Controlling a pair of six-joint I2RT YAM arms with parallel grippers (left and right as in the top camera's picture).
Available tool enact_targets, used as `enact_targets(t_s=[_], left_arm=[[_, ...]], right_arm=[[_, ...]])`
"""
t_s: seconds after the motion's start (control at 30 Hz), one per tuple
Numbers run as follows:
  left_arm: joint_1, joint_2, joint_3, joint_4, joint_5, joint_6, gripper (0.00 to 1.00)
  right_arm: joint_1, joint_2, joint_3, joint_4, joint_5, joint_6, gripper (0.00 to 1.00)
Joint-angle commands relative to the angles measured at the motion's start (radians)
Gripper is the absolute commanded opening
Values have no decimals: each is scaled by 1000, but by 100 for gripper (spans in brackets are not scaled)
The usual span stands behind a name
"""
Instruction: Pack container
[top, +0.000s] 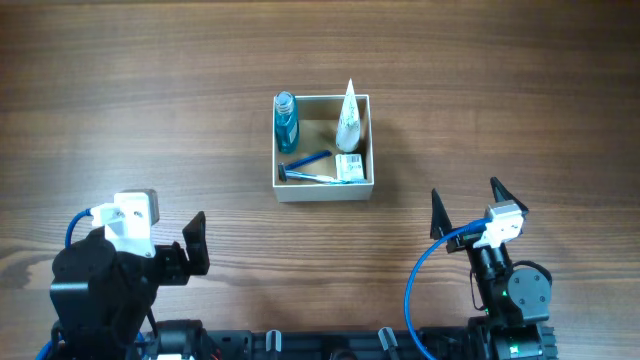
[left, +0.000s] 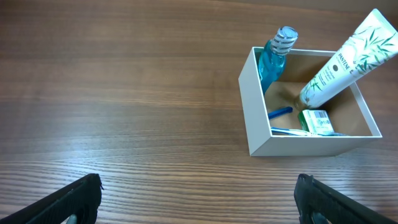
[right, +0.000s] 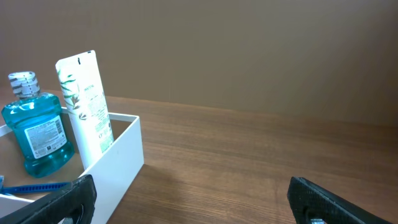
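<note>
The container (top: 322, 190), a square white-walled box with a tan inside, stands mid-table. It holds a blue mouthwash bottle (top: 286, 118), a white tube (top: 349, 115) leaning in the far right corner, a blue toothbrush (top: 305, 165) and a small green-and-white box (top: 349, 168). The container also shows in the left wrist view (left: 258, 102) and the right wrist view (right: 118, 158). My left gripper (top: 196, 243) is open and empty near the front left edge. My right gripper (top: 468, 205) is open and empty at the front right. Both are apart from the container.
The wooden table (top: 150, 100) surrounds the container on all sides. The arm bases and blue cables (top: 420, 280) sit along the front edge.
</note>
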Motion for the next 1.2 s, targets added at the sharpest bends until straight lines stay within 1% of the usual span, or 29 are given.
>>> enact_targets(t_s=[0.0, 0.17, 0.3, 0.43, 0.53, 0.67, 0.83, 0.97, 1.03, 1.17], left_arm=[[-1, -53, -22, -8, 8, 3, 100], [-32, -176, -152, 15, 13, 16, 100], [-37, -314, -352, 164, 14, 16, 100], [-37, -415, -523, 367, 24, 13, 100], [-37, -449, -620, 523, 36, 13, 100], [-37, -477, -766, 835, 43, 13, 100], [-37, -500, -858, 1034, 42, 29, 100], [-37, -505, -913, 1194, 43, 117, 100], [-37, -505, -937, 1244, 42, 126, 100], [-37, -505, -951, 1155, 47, 117, 100]], right_arm=[[3, -12, -1, 5, -15, -10, 100], [3, -12, -1, 5, -15, -10, 100], [3, -12, -1, 5, -15, -10, 100], [3, -12, -1, 5, -15, -10, 100], [3, -12, -1, 5, -15, -10, 100], [3, -12, -1, 5, -15, -10, 100], [3, -12, -1, 5, -15, -10, 100], [3, -12, -1, 5, -15, -10, 100], [3, -12, -1, 5, -15, -10, 100], [3, -12, -1, 5, -15, -10, 100]])
